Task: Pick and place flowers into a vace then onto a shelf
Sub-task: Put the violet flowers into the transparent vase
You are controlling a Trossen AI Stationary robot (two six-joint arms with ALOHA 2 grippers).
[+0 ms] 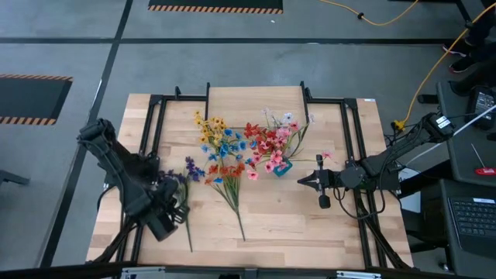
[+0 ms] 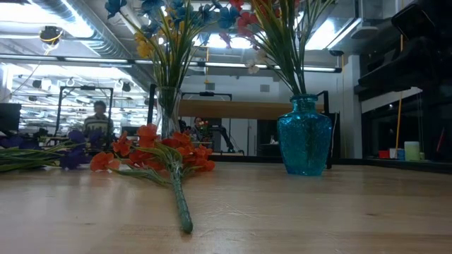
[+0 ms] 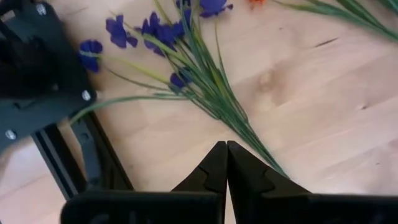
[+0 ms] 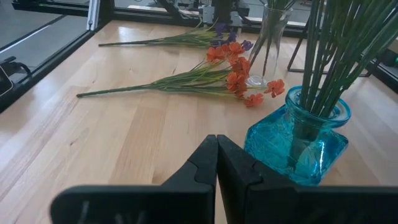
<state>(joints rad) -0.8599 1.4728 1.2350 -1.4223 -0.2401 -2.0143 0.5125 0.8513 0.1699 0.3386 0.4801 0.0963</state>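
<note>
A purple spray (image 1: pixel 187 186) (image 3: pixel 186 68) lies flat on the table near the left edge. An orange spray (image 1: pixel 227 183) (image 4: pixel 205 78) lies flat mid-table, its stem end toward the near edge. A blue glass vase (image 1: pixel 281 167) (image 4: pixel 303 144) stands holding red, pink and white flowers (image 1: pixel 273 142). A clear vase (image 2: pixel 168 109) (image 4: pixel 271 37) stands holding yellow and blue flowers (image 1: pixel 215 136). My left gripper (image 1: pixel 172 203) (image 3: pixel 227 147) is shut, hovering beside the purple spray's stem. My right gripper (image 1: pixel 304 180) (image 4: pixel 216 140) is shut, just right of the blue vase. The shelf (image 1: pixel 256 99) (image 2: pixel 240 109) stands at the far middle.
Black metal rails (image 1: pixel 155 124) (image 1: pixel 353 132) run along the table's left and right sides, and one (image 3: pixel 68 168) shows close beside my left gripper. Bare wood (image 1: pixel 287 221) lies between the sprays and the near edge. A person (image 2: pixel 99 120) sits in the room beyond the table.
</note>
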